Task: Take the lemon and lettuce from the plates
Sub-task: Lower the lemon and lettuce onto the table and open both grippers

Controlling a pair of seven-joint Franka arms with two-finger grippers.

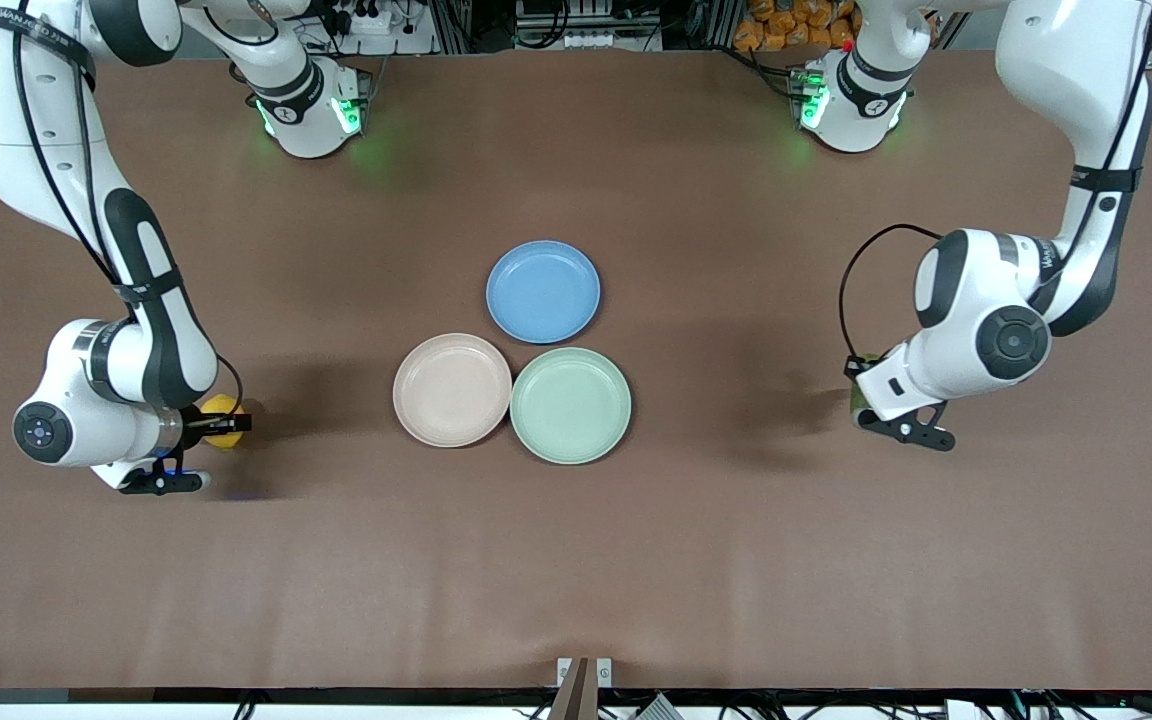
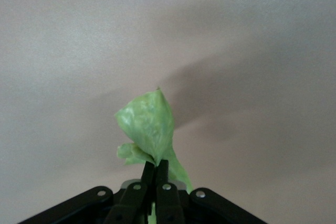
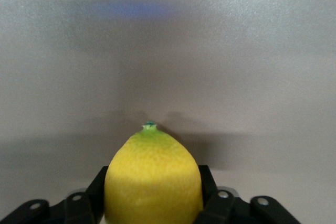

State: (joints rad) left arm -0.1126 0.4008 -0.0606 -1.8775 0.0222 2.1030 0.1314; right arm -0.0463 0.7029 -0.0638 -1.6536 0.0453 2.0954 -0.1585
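Observation:
My right gripper [image 1: 228, 423] is opening around the yellow lemon [image 1: 218, 409], low over the bare table toward the right arm's end, well clear of the plates. In the right wrist view the lemon [image 3: 153, 174] fills the jaws of the gripper [image 3: 153, 195]. My left gripper [image 1: 860, 400] is shut on the light green lettuce [image 1: 859, 392], well above the table toward the left arm's end. In the left wrist view the lettuce [image 2: 147, 124] sticks out of the closed gripper [image 2: 156, 167]. The beige-pink plate [image 1: 452, 389] and the mint green plate [image 1: 570, 404] lie empty, touching, mid-table.
An empty blue plate [image 1: 543, 291] lies just farther from the front camera than the other two plates. Brown table surface surrounds the plates and lies under both grippers.

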